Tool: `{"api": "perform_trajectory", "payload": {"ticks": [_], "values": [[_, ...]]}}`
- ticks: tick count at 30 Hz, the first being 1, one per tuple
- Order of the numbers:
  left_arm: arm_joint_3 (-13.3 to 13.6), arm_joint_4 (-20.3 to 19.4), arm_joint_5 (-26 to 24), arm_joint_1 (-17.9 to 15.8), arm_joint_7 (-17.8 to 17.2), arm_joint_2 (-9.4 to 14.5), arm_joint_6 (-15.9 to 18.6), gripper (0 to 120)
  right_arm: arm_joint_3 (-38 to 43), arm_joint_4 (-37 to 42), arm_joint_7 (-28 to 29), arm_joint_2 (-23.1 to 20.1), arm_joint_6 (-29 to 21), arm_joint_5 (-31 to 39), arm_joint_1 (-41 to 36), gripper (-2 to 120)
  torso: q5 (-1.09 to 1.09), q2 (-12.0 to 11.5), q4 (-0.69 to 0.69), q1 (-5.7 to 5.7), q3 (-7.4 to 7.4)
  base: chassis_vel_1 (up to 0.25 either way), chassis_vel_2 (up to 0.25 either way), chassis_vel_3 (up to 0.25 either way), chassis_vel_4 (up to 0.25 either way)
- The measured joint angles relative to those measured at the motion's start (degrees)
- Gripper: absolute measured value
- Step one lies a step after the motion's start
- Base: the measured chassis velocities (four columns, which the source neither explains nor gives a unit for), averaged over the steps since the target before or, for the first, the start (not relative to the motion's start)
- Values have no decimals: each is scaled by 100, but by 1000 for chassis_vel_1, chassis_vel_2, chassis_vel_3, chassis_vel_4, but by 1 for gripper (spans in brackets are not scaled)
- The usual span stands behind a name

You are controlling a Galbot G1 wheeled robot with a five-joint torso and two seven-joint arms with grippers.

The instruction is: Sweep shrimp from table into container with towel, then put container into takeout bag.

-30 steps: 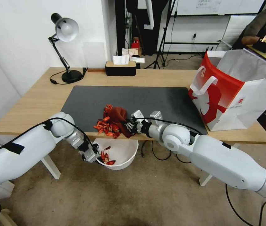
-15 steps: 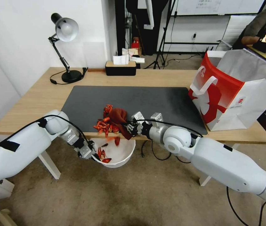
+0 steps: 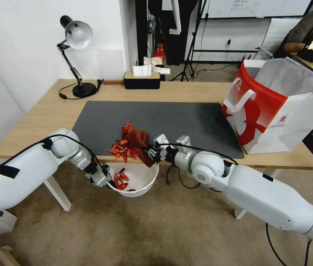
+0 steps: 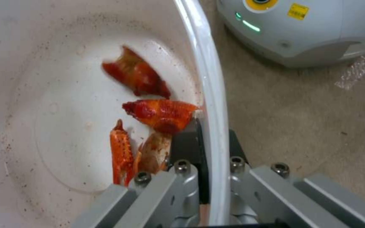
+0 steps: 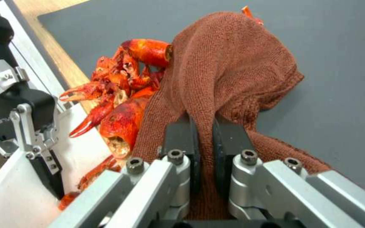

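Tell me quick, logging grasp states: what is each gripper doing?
Left gripper: shut on the container rim, below the table edge.
Right gripper: shut on the towel, against the shrimp.

We see glossy red-orange shrimp (image 3: 122, 149) heaped at the near edge of the light-wood table (image 3: 45, 114), on its dark grey mat (image 3: 171, 118). The rust-brown towel (image 5: 229, 66) lies against them. We see a plain white container (image 3: 145, 181), its inner wall speckled with fine reddish dots, holding more red-orange pieces. At the table's right end we see the takeout bag (image 3: 271, 107), red and white with a white handle, a small red logo and silvery-grey lining. Our arms are white, our grippers grey metal with black pads.
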Motion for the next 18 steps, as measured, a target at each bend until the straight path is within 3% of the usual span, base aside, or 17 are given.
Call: {"api": "perform_trajectory", "payload": {"ticks": [18], "values": [[-18, 101, -10, -18, -9, -3, -11, 0, 181, 211, 62, -109, -8, 7, -252, 5, 0, 0, 0, 1, 0, 0, 0, 0, 0]]}}
